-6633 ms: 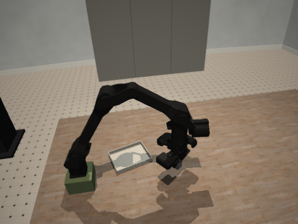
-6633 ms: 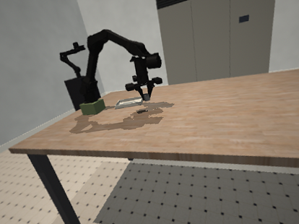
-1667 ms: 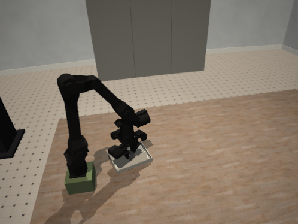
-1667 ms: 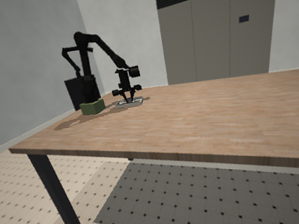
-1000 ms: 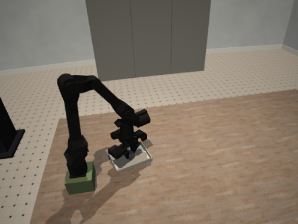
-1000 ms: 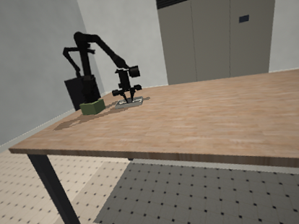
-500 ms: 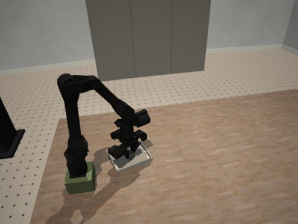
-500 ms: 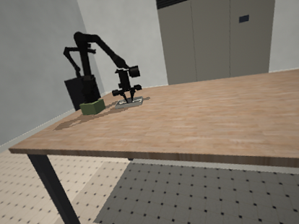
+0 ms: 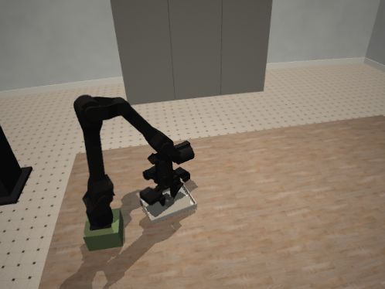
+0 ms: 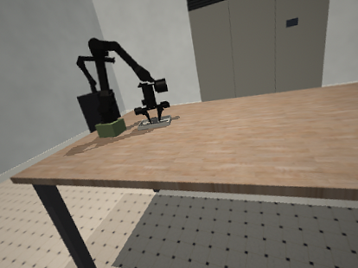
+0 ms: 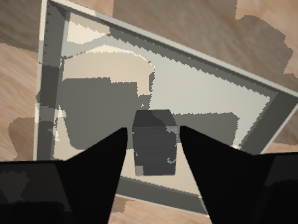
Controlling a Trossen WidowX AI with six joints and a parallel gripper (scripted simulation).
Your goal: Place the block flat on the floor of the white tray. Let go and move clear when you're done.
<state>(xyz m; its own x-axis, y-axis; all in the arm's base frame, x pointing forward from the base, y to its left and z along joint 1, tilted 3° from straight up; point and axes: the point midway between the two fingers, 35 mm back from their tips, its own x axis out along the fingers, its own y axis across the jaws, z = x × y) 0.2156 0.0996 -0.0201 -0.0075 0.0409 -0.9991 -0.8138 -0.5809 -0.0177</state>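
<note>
The white tray (image 9: 171,207) lies on the wooden table near the arm's base; it also shows in the exterior view (image 10: 154,123) and fills the wrist view (image 11: 150,100). A dark grey block (image 11: 154,142) rests on the tray floor, near the middle of the tray. My gripper (image 11: 153,131) points down into the tray, its fingers standing on either side of the block with a thin gap on each side. It is open. In the top and exterior views the gripper (image 9: 165,196) (image 10: 152,115) partly hides the block.
The arm stands on a green base (image 9: 103,232) left of the tray. A black stand (image 9: 9,174) is on the floor beyond the table's left edge. A grey cabinet (image 9: 191,46) stands at the back wall.
</note>
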